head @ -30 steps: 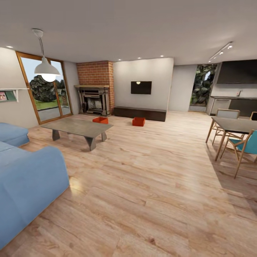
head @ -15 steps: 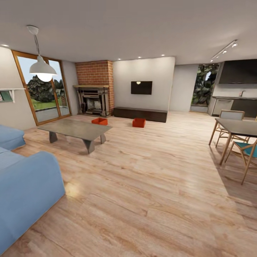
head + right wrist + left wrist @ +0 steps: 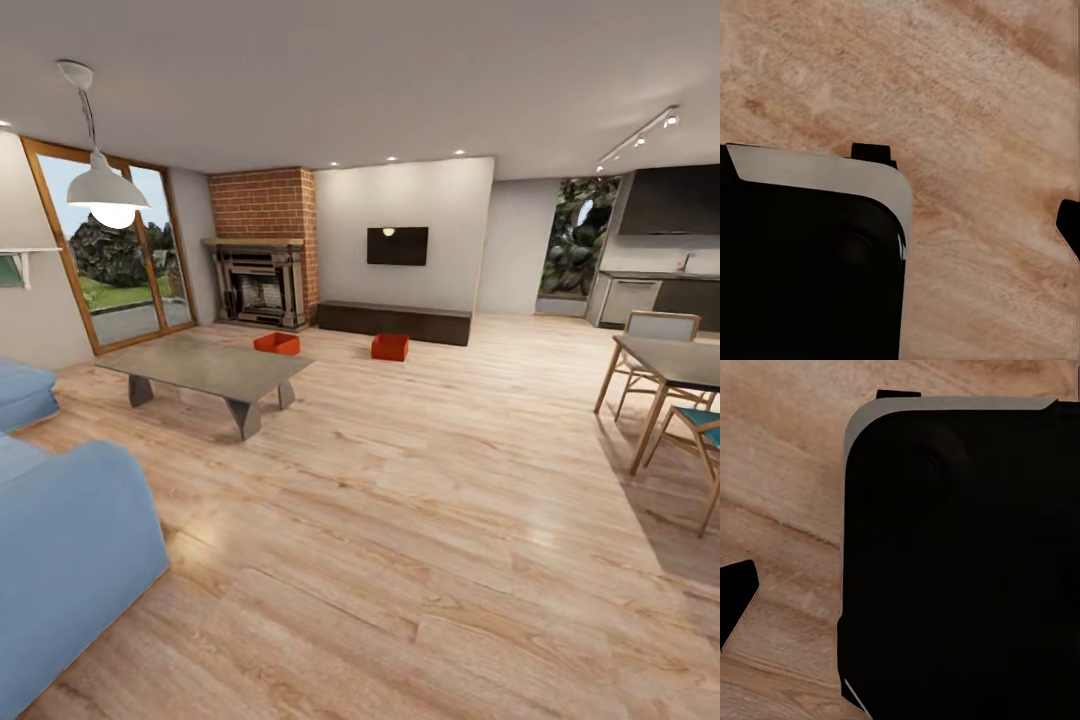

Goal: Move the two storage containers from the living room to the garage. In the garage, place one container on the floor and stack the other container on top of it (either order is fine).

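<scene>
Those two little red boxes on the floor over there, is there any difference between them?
The left storage container sits near the fireplace, just behind the coffee table; the right storage container sits in front of the dark low cabinet under the TV. The left one looks wider and lower, as if turned differently. Both are orange-red, open-topped, resting on wood floor.

Bright, even render. Daylight enters through the glass doors [image 3: 120, 255]; recessed ceiling spots [image 3: 425, 155] and a pendant lamp [image 3: 103, 188] glow. Soft shadows lie under the coffee table [image 3: 205, 368], a pale sheen marks the wood floor [image 3: 400, 520], and wide-angle stretch distorts the edges.
</scene>
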Robot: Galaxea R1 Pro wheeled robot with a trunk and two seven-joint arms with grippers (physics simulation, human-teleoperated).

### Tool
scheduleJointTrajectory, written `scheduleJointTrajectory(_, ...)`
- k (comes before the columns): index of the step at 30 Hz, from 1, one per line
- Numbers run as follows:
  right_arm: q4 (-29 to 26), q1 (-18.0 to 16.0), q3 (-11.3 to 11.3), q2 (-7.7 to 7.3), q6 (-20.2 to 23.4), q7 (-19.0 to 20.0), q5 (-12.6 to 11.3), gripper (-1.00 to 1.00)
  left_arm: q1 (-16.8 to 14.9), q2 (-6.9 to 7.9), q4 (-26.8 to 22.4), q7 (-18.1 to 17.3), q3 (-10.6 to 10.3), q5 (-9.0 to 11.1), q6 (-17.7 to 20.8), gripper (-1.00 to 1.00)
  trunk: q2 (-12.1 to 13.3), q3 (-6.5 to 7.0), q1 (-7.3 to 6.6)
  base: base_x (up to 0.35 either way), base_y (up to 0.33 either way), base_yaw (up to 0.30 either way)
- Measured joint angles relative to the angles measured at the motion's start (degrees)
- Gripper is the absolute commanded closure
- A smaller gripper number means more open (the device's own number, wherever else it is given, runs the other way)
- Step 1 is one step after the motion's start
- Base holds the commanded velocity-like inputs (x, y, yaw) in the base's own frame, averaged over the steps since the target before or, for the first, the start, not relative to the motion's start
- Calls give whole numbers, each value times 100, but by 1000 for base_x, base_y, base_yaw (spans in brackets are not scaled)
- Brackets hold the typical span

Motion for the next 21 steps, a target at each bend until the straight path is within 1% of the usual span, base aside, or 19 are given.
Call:
scheduleJointTrajectory(4,-1,1,1,2,0,-4,-23,-100,0,-1,0,0,0,0,1,-100,0,0,0,322,0,-105)
scheduleJointTrajectory(16,-1,1,3,2,-1,-1,-28,-100,0,1,1,0,0,0,2,-100,0,0,0,322,0,-225)
scheduleJointTrajectory(21,0,0,-1,3,0,-2,-35,-100,0,1,2,0,0,0,0,-100,0,0,0,322,0,-44)
